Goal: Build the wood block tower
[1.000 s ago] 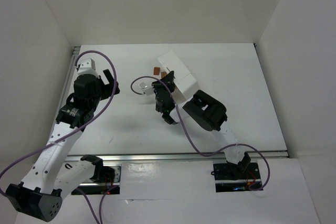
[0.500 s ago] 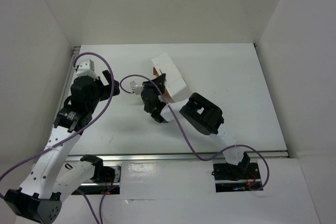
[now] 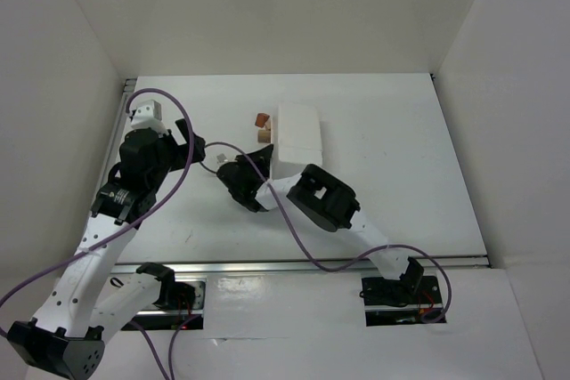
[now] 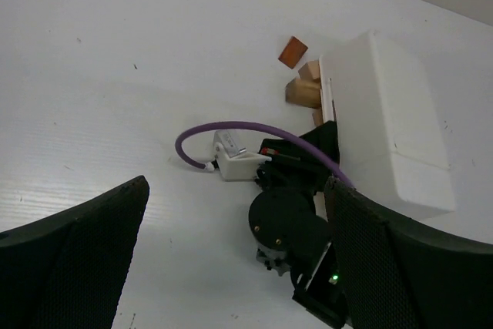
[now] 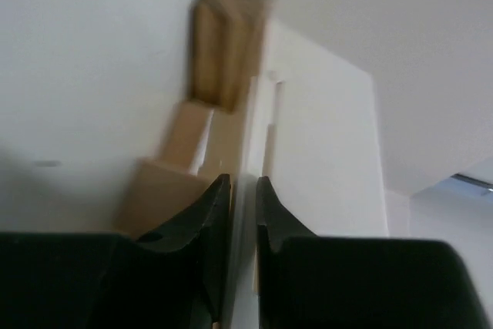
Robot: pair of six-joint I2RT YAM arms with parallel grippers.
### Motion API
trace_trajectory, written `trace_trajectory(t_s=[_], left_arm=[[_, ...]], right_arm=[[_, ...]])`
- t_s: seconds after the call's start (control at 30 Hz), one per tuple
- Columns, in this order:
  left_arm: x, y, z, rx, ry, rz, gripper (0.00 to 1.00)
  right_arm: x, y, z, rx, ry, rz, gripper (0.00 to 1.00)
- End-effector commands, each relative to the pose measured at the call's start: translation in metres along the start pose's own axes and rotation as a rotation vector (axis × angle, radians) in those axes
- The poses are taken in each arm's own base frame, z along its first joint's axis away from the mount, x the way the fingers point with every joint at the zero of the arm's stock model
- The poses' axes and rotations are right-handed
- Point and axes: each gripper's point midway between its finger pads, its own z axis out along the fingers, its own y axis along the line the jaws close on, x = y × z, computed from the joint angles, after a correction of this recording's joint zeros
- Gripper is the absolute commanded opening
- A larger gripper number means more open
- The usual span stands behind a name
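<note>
My right gripper pinched the side wall of the tray, nearly closed; wood blocks lay just beside that wall. My left gripper hung wide open, empty, left of it.

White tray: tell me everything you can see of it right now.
The white tray is a plain rectangular box of smooth, matte-looking plastic. It is held tilted with a closed face up, so it looks turned over. A faint seam crosses its near end. The right gripper pinches the thin edge of the long side facing the left arm. Tan blocks sit against that same side, seemingly touching it. A reddish block lies just apart.
</note>
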Motion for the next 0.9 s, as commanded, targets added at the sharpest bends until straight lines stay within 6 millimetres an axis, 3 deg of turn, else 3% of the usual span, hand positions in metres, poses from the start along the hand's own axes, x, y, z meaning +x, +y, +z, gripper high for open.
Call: trace_trajectory(t_s=[0.0,0.1,0.17,0.3,0.4,0.47,0.6,0.7,0.77,0.87], left_arm=[[-0.010,-0.011,-0.003,0.051,-0.037,-0.029,1.00],[-0.010,-0.011,-0.003,0.051,-0.037,-0.029,1.00],[-0.009,-0.013,-0.003,0.060,-0.032,-0.028,1.00],[-0.005,-0.013,-0.002,0.066,-0.019,-0.026,1.00],[-0.005,-0.013,-0.002,0.066,-0.019,-0.026,1.00],[-0.006,-0.015,-0.001,0.074,-0.016,-0.017,1.00],[-0.006,-0.014,-0.001,0.066,-0.019,-0.017,1.00],[-0.004,-0.013,-0.001,0.062,-0.011,-0.016,1.00],[-0.004,-0.013,-0.001,0.057,-0.014,-0.013,1.00],[-0.005,-0.015,-0.001,0.054,-0.009,-0.009,1.00]], right_arm=[[0.026,0.137,0.001,-0.263,0.011,-0.315,0.00],[0.028,0.129,0.011,-0.282,0.045,-0.210,0.00],[0.028,0.111,0.016,-0.250,0.067,-0.155,0.00],[0.008,0.045,0.017,-0.134,0.013,0.074,0.00],[0.002,0.000,0.016,-0.066,-0.018,0.152,0.00],[0.002,-0.025,0.014,-0.025,-0.035,0.136,0.00],[0.005,-0.085,0.011,0.128,-0.065,0.268,0.00],[0.020,-0.132,0.011,0.231,-0.057,0.365,0.00],[0.042,-0.160,0.017,0.292,-0.027,0.417,0.00],[0.057,-0.191,0.019,0.341,-0.013,0.513,0.00]])
